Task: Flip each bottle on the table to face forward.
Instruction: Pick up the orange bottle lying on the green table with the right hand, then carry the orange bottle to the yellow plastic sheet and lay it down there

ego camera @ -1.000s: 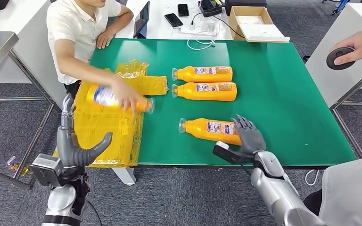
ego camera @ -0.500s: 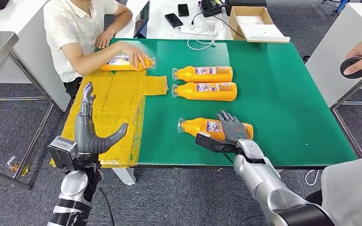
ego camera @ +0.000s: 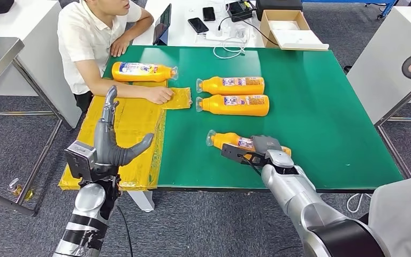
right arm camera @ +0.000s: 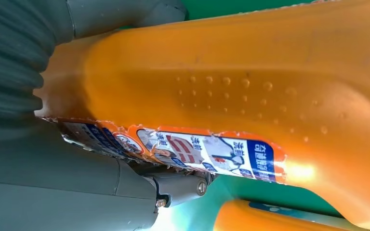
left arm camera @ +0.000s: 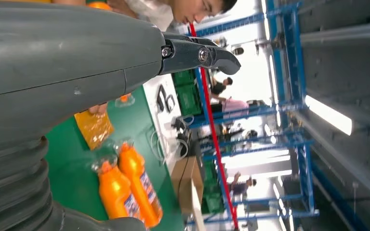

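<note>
**Nearest bottle taken in the right hand for the flip**

The nearest bottle (ego camera: 230, 141) is lying on its side on the green desk (ego camera: 321, 107), close to the front edge, with its cap to the robot's left. The right hand (ego camera: 262, 147) is closed around its body — in the right wrist view the orange wall and the torn edge of the label (right arm camera: 197, 151) are pressed against the palm, so the bottle is judged to be gripped and ready to be rolled over. Two more bottles (ego camera: 230, 84) (ego camera: 233, 104) are laid side by side farther back, labels up, probably already as wanted. A fourth bottle (ego camera: 142, 71) is placed at the far left, beside a person's hand (ego camera: 159, 95) that rests on the yellow sheet (ego camera: 128, 128). The left hand (ego camera: 112, 144) is held up over the sheet's near part with fingers spread and nothing in it — likely kept out of the way.
</note>
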Controlling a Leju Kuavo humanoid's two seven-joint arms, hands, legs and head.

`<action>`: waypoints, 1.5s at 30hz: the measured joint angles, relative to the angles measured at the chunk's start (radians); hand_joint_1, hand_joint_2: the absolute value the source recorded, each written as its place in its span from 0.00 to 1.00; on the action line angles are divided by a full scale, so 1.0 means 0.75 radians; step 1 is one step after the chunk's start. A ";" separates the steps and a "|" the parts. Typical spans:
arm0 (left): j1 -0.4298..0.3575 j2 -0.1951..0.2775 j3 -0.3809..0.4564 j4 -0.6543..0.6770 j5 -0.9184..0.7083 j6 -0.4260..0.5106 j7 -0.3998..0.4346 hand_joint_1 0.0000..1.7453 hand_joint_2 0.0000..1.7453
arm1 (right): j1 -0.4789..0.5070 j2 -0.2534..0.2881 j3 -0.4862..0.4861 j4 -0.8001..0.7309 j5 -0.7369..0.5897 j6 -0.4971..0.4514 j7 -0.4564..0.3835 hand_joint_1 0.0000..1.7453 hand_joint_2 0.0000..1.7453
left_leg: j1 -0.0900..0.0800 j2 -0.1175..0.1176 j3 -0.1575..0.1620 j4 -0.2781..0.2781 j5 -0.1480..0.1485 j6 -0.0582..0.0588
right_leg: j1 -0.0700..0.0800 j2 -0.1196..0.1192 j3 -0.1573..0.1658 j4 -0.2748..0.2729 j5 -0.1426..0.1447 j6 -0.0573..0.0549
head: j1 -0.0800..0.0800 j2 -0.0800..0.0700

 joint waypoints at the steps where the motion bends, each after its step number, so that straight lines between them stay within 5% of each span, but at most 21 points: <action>1: 0.000 0.000 0.000 0.002 -0.001 -0.001 0.004 0.00 1.00 | 0.000 0.000 0.000 0.000 0.001 -0.002 0.000 1.00 1.00 | 0.000 0.000 0.000 0.000 0.000 0.000 | 0.000 0.000 0.000 0.000 0.000 0.000 | 0.000 0.000; 5: 0.011 0.000 0.000 0.002 0.006 0.011 0.024 0.00 1.00 | 0.011 -0.003 -0.003 0.000 -0.032 -0.060 -0.089 1.00 1.00 | 0.000 0.001 0.001 0.000 0.000 0.000 | 0.000 0.000 0.002 0.000 0.000 0.000 | 0.000 0.000; 11: 0.124 -0.002 0.010 -0.018 0.158 0.045 0.159 0.00 1.00 | 0.089 -0.014 -0.140 -0.065 -0.424 -0.167 -0.652 1.00 1.00 | 0.001 0.008 0.003 0.000 -0.005 -0.002 | 0.002 0.008 0.002 -0.002 0.000 0.000 | 0.000 0.000; 14: 0.194 -0.006 0.007 -0.020 0.299 0.038 0.261 0.00 1.00 | 0.176 0.014 -0.199 -0.189 -0.611 -0.160 -0.789 1.00 1.00 | 0.002 0.009 0.003 0.000 -0.004 -0.003 | 0.002 0.010 0.001 -0.002 0.000 0.000 | 0.000 0.000; 27: 0.299 -0.001 -0.075 -0.008 0.414 0.021 0.332 0.00 1.00 | 0.386 0.062 -0.158 -0.574 -0.877 -0.152 -0.833 1.00 1.00 | 0.001 0.003 -0.012 0.000 -0.002 -0.002 | 0.001 0.008 -0.008 -0.001 0.000 0.000 | 0.000 0.000; 34: 0.301 -0.002 -0.140 0.014 0.521 -0.098 0.317 0.00 1.00 | 0.354 0.116 0.045 -0.651 -0.982 -0.076 -0.787 1.00 1.00 | 0.002 0.003 -0.014 0.000 -0.002 -0.002 | 0.002 0.008 -0.012 -0.001 0.000 0.000 | -0.001 0.000; 45: 0.273 -0.029 -0.206 0.057 0.496 -0.041 0.288 0.00 1.00 | 0.373 0.238 0.333 -0.584 -1.058 -0.001 -0.890 1.00 1.00 | 0.003 0.002 -0.017 0.000 -0.002 -0.002 | 0.002 0.008 -0.015 -0.001 0.000 0.000 | 0.000 0.000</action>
